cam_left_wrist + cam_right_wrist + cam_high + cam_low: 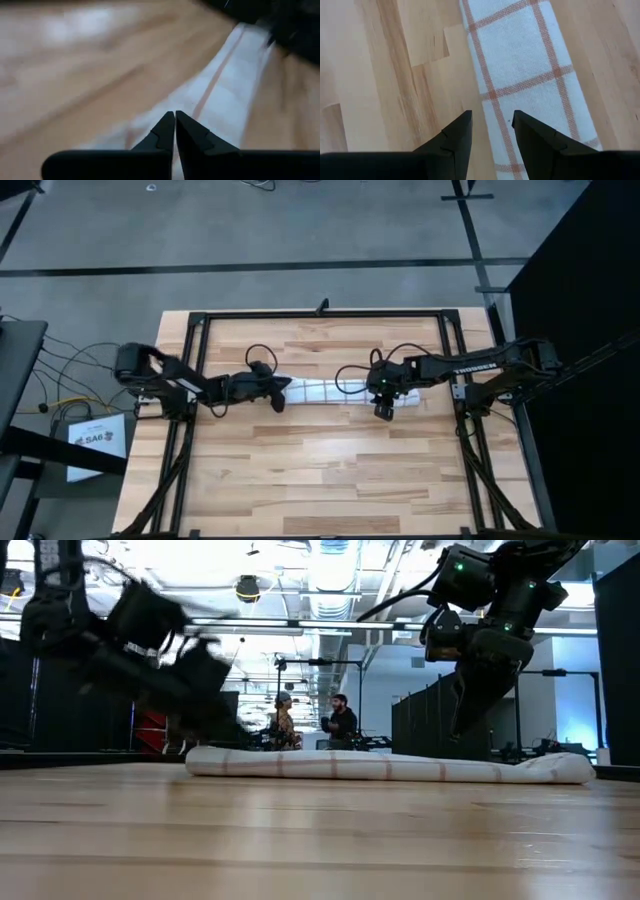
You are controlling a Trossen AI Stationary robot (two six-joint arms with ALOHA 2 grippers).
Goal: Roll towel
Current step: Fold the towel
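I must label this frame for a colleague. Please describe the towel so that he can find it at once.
On the wooden table, look between the left gripper and the right gripper. The towel lies there as a long, narrow roll. It is the only fabric: white with thin reddish grid lines.

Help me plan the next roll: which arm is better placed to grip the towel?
Probably the right. Its gripper is open above the towel edge; the left gripper is shut at the other end.
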